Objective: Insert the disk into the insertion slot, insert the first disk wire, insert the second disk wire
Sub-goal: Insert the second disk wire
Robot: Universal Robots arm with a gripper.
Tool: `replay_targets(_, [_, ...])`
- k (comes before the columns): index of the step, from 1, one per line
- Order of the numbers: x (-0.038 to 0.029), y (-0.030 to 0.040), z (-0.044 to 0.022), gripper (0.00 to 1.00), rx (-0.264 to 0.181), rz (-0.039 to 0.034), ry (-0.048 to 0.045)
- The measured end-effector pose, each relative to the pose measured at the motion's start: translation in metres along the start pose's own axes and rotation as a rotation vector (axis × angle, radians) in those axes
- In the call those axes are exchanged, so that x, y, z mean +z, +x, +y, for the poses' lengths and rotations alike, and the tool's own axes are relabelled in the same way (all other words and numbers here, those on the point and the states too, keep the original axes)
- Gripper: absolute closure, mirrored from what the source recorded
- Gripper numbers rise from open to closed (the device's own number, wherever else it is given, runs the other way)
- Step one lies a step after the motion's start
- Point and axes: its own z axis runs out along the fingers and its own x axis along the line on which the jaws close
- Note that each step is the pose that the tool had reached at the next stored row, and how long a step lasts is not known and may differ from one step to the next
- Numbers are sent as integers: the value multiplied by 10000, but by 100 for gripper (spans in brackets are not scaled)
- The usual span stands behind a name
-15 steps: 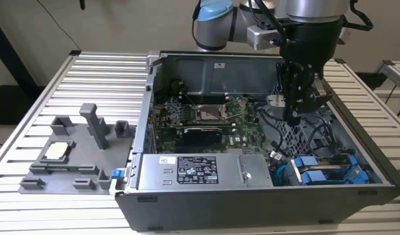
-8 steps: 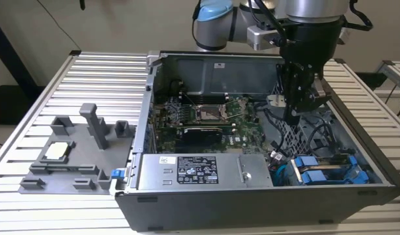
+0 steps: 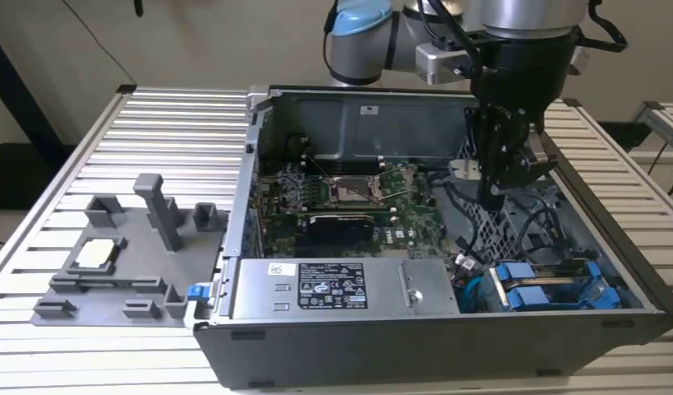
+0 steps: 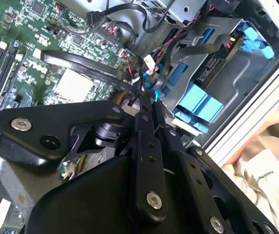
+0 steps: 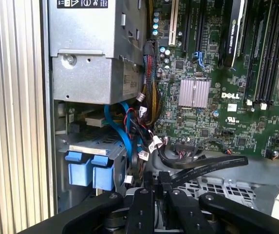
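The disk (image 3: 531, 296) in its blue frame sits in the insertion slot (image 4: 239, 73), a grey metal bay in the case's near corner at the exterior view's right. Its two blue end tabs (image 5: 89, 170) face out in both wrist views (image 4: 197, 103). My gripper (image 3: 493, 197) reaches down into the open case a little beyond the bay, over the perforated floor. Its black fingers (image 4: 146, 141) stand close together, and a flat black wire (image 5: 205, 165) runs from the motherboard into their tips (image 5: 154, 187). A bundle of blue, red and black wires (image 5: 134, 131) hangs between gripper and disk.
The power supply (image 3: 336, 288) lies along the case's near wall and the motherboard (image 3: 348, 193) fills the middle. A second blue-ended carrier (image 3: 512, 274) sits beside the disk. At the exterior view's left, a grey fixture (image 3: 128, 255) stands on the ribbed table (image 3: 172, 123).
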Motion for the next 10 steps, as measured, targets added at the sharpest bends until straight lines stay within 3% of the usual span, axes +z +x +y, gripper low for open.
replay_targets(10, [68,250,-76,84,-8,-18,-49])
